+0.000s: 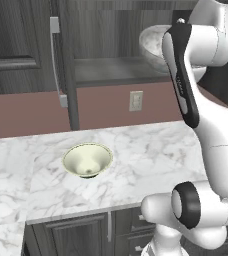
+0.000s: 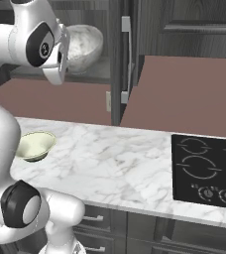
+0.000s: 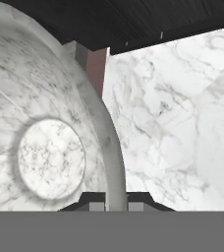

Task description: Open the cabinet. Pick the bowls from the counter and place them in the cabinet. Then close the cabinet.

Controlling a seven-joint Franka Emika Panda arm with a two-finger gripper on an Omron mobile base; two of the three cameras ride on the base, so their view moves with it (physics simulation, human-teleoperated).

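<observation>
The cabinet (image 1: 116, 70) stands open, its door swung out edge-on with a silver bar handle (image 1: 56, 60) (image 2: 126, 59). The marbled grey-white bowl (image 1: 153, 45) (image 2: 85, 44) is at its opening, by the lower shelf. Whether the bowl rests on the shelf I cannot tell. In the hand view my gripper (image 3: 116, 201) is shut on that bowl's rim (image 3: 109, 147), and the bowl's inside is on the left. The pale cream bowl (image 1: 87, 160) (image 2: 34, 145) sits upright on the white marble counter (image 1: 151, 150) below, apart from the arm.
A black cooktop (image 2: 206, 168) is set into the counter at the right. A wall outlet (image 1: 135, 101) sits on the reddish backsplash. Low dark cabinets (image 1: 81, 232) run under the counter's front edge. My own arm (image 1: 206, 125) crosses in front of the shelf.
</observation>
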